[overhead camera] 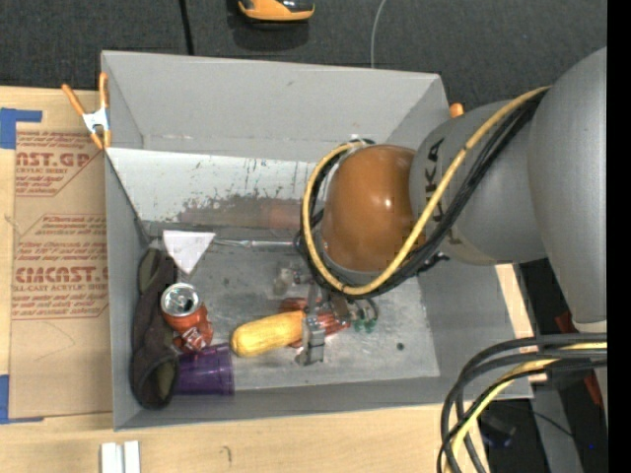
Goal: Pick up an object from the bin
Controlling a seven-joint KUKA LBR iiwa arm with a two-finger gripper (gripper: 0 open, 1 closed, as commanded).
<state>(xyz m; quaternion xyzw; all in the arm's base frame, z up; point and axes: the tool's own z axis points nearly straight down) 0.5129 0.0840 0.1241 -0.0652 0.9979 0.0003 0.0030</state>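
Observation:
My gripper (315, 341) is low in the bin's front middle, mostly hidden under the arm's wrist. It is right at the right end of a yellow oblong thing like a bread roll (264, 335), which lies on the bin floor. A small red thing (326, 322) and a small green thing (366, 322) show just beside the gripper, partly covered by it. I cannot tell whether anything is held.
At the front left lie a red drink can (184, 314), a purple cup (203, 372) on its side and a dark cloth (152, 338) along the left wall. A white triangular scrap (187, 247) lies further back. The arm covers the bin's right half.

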